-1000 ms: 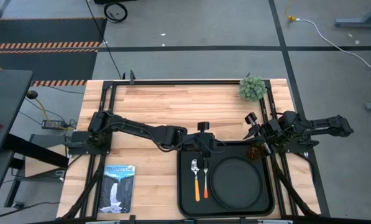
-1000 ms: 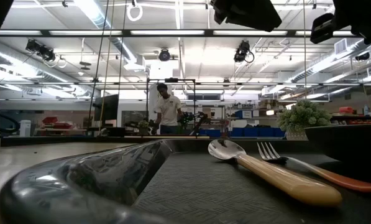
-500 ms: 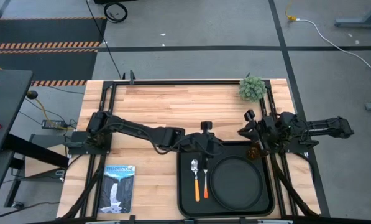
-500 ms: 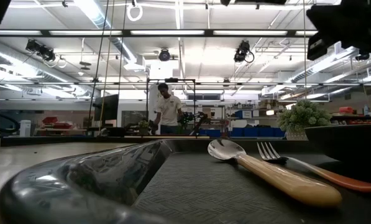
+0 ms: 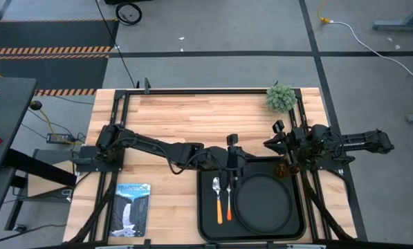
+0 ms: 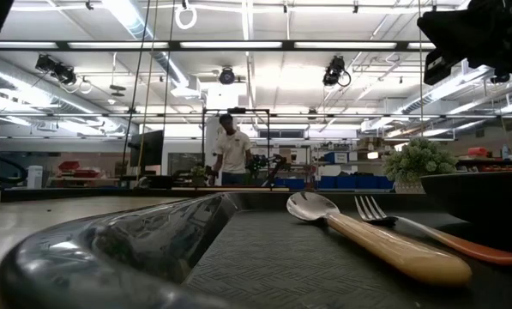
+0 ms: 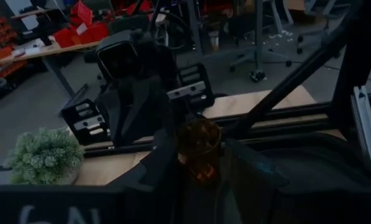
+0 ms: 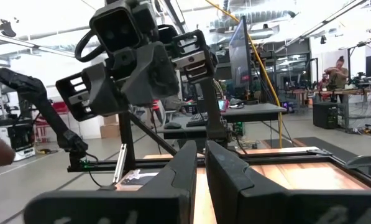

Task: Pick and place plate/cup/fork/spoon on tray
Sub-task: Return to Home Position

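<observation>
The black tray lies at the table's near edge. On it rest the round black plate, the spoon and the fork, side by side to the left of the plate. The amber cup stands upright in the tray's far right corner; it also shows in the left wrist view. My left gripper is open and empty above the tray's far edge. My right gripper is shut and empty, above the table just beyond the cup, pointing left.
A small green plant stands at the far right of the table. A booklet with a waterfall picture lies at the near left. Bare wood lies between the arms and the far edge. A person stands far off in the room.
My left gripper has shifted a little toward the table's right, over the tray's far edge. My right gripper has moved slightly toward the table's left and turned about, away from the cup. The cup, plate, spoon and fork have stayed in place.
</observation>
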`<state>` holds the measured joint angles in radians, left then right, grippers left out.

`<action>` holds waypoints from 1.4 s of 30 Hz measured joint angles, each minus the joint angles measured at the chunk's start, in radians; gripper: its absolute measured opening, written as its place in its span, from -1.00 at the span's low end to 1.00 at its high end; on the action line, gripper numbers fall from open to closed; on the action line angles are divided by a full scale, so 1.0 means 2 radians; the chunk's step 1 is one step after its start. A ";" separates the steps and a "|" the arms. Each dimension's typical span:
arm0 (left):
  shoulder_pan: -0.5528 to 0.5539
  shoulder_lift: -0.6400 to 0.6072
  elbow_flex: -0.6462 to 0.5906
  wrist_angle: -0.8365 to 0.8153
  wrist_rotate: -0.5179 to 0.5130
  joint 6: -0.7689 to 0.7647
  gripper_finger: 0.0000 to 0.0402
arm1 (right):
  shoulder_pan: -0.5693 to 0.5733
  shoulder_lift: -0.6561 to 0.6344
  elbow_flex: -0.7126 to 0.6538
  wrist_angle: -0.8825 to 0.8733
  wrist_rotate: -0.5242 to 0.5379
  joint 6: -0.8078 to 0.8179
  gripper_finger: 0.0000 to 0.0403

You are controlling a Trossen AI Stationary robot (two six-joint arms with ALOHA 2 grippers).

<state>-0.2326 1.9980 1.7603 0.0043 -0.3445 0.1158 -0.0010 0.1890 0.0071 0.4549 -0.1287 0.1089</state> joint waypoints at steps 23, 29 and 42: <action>-0.022 -0.117 0.001 -0.065 0.006 -0.014 -0.29 | 0.000 0.000 0.000 0.002 0.000 0.000 -0.80; -0.034 -0.183 0.001 -0.099 0.005 -0.009 -0.29 | 0.000 0.000 0.000 0.001 -0.002 0.000 -0.80; -0.058 -0.261 -0.001 -0.034 0.003 -0.054 -0.29 | 0.000 0.000 0.000 0.000 -0.002 0.000 -0.80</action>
<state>-0.3494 1.4750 1.7588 -0.0645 -0.3393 0.0071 -0.0006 0.1894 0.0074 0.4556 -0.1321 0.1093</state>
